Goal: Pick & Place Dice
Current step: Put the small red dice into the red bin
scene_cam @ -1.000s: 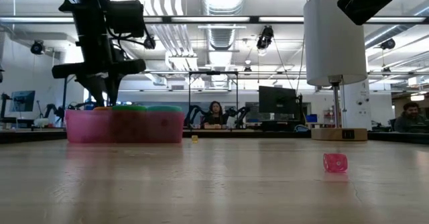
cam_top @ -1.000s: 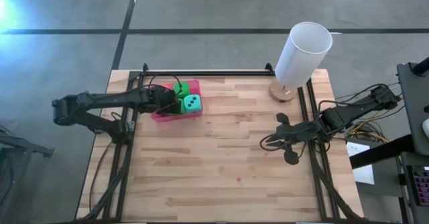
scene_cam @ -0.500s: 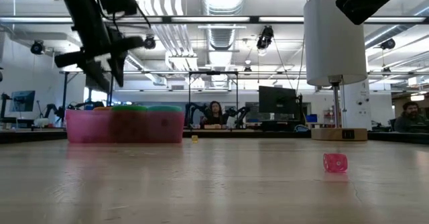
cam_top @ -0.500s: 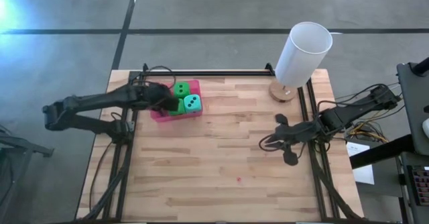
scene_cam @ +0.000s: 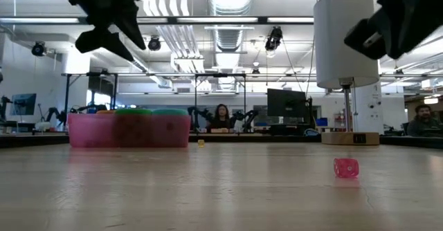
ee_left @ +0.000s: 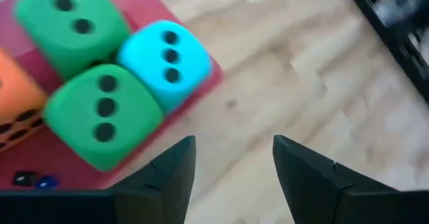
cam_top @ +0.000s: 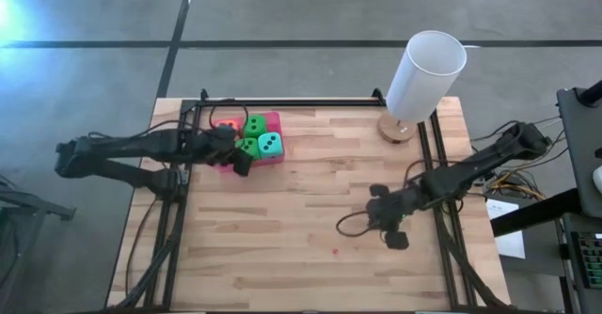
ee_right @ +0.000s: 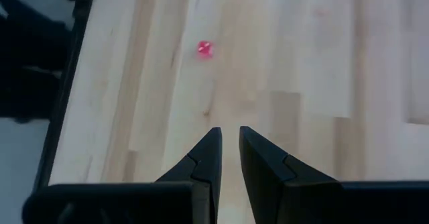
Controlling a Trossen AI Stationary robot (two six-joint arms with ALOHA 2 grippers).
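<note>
A pink tray [cam_top: 274,119] at the table's far left holds the dice: an orange one [cam_top: 226,126], two green [cam_top: 254,124] [cam_top: 246,147] and a teal one [cam_top: 270,145], each resting flat on the tray floor. My left gripper [ee_left: 233,174] hangs open and empty above the tray's near edge [ee_left: 201,83]; in the high view that gripper [cam_top: 237,160] is at the tray's near-left corner. My right gripper [ee_right: 228,150] is slightly open and empty, above bare wood right of centre [cam_top: 372,218].
A tiny pink die [cam_top: 334,252] lies on the wood near the front, ahead of my right gripper [ee_right: 205,49]. A white lamp [cam_top: 425,74] stands on a wooden base at the far right. Small dark beads [ee_left: 23,178] lie in the tray. Black rails run along both table sides.
My left gripper has risen out of the pink tray, drawn back toward the table's near edge, tipped and opened; a green die and the orange die now show in the tray. My right gripper has come down and moved toward the table's middle and near edge.
</note>
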